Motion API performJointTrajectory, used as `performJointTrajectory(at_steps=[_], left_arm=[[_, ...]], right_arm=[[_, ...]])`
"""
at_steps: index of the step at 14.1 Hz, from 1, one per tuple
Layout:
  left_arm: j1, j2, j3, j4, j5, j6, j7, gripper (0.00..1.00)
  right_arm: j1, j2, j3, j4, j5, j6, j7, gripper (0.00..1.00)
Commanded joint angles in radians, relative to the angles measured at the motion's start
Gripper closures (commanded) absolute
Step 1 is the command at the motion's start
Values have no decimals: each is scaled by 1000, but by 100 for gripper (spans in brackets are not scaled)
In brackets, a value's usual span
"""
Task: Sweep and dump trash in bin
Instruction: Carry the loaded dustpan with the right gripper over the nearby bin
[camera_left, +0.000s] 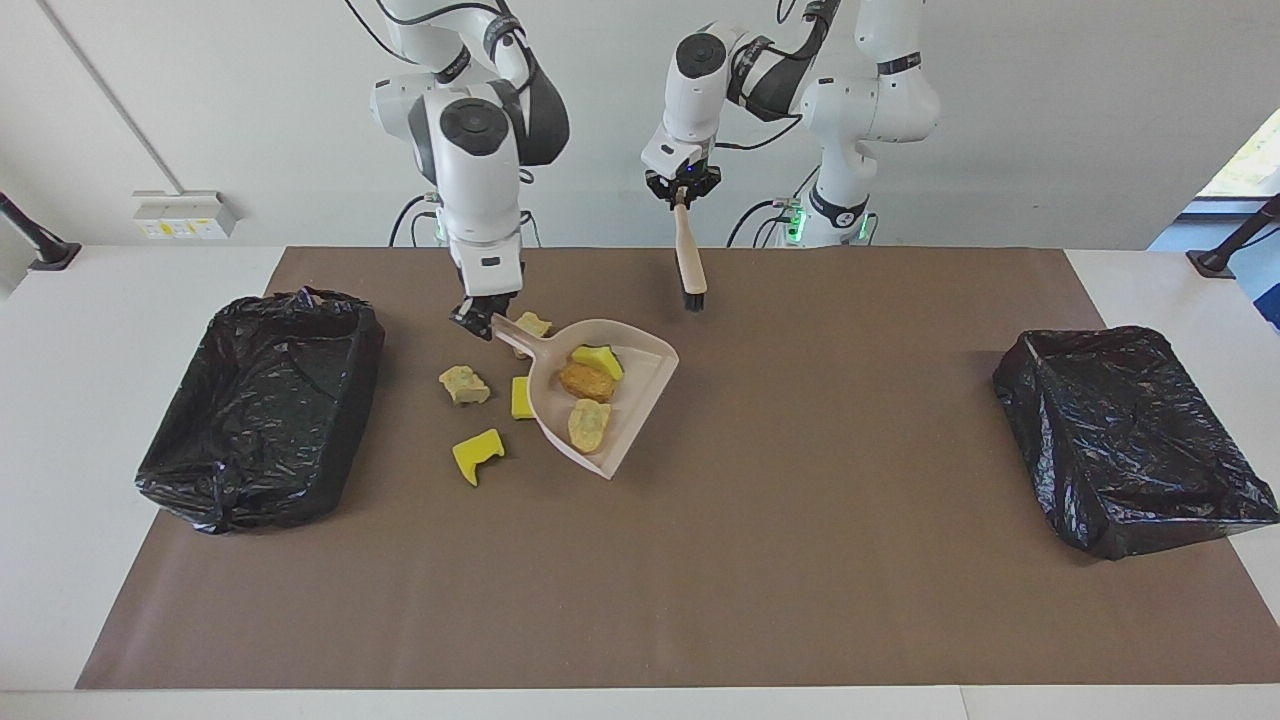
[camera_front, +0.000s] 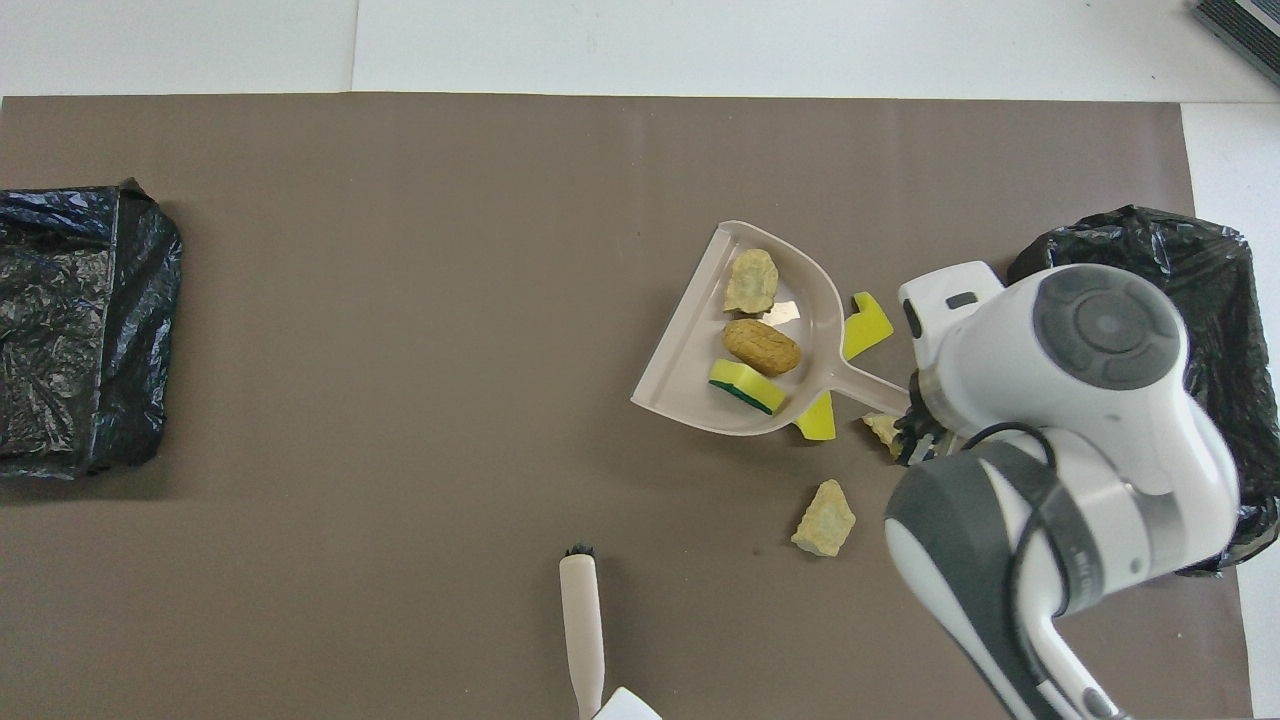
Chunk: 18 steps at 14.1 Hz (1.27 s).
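My right gripper (camera_left: 480, 322) is shut on the handle of the pale pink dustpan (camera_left: 640, 385) (camera_front: 690, 365), which hangs above the mat. In the pan lie three bits of trash: a yellow sponge bit (camera_left: 597, 360), an orange-brown oval (camera_front: 761, 346) and a beige chunk (camera_front: 751, 281). Loose trash lies on the mat under and beside the pan: two yellow bits (camera_left: 478, 455) (camera_front: 818, 420) and two beige chunks (camera_left: 464, 384) (camera_front: 826, 518). My left gripper (camera_left: 683, 195) is shut on the top of the beige brush (camera_left: 688, 260) (camera_front: 582, 640), which hangs bristles down over the mat.
A bin lined with a black bag (camera_left: 262, 405) (camera_front: 1140, 250) stands at the right arm's end of the table, partly covered by the arm in the overhead view. A second black-bagged bin (camera_left: 1130, 435) (camera_front: 80, 330) stands at the left arm's end. Brown mat (camera_left: 700, 580) covers the table.
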Motion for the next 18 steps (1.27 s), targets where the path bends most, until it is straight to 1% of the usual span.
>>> performJointTrajectory(at_steps=[1, 3, 5, 7, 8, 9, 10, 11, 12, 14, 15, 17, 18], left_arm=[[17, 26, -40, -19, -15, 56, -3, 100], [17, 46, -64, -22, -15, 59, -3, 100], [18, 72, -69, -21, -15, 66, 23, 100], [18, 97, -72, -22, -15, 91, 40, 100], [20, 114, -72, -21, -15, 97, 41, 100], [18, 121, -72, -21, -15, 97, 41, 79], [21, 123, -71, -21, -15, 97, 46, 55], [41, 135, -71, -19, -15, 99, 66, 9], [73, 152, -69, -7, -15, 96, 118, 0], [104, 155, -64, 18, -15, 80, 167, 0], [107, 155, -49, 27, -13, 80, 191, 0], [113, 154, 62, 73, -1, 70, 230, 0], [115, 154, 113, 100, 34, 59, 244, 0]], right_arm=[[-163, 38, 7, 90, 43, -77, -232, 100], [-300, 72, 7, 147, 42, -87, -378, 100], [-381, 129, 4, 260, 8, -142, -546, 100], [-452, 184, -6, 359, -61, -231, -686, 100], [-492, 203, -10, 400, -87, -239, -754, 100], [-524, 209, -15, 419, -103, -236, -818, 100], [-547, 215, -38, 433, -115, -222, -860, 100], [-555, 220, -65, 442, -135, -197, -881, 100], [-555, 230, -91, 462, -168, -158, -915, 100], [-555, 244, -128, 474, -218, -67, -947, 100], [-555, 243, -131, 471, -254, -46, -951, 100], [-547, 235, -128, 447, -360, -7, -947, 100], [-538, 221, -127, 390, -406, 37, -938, 100]])
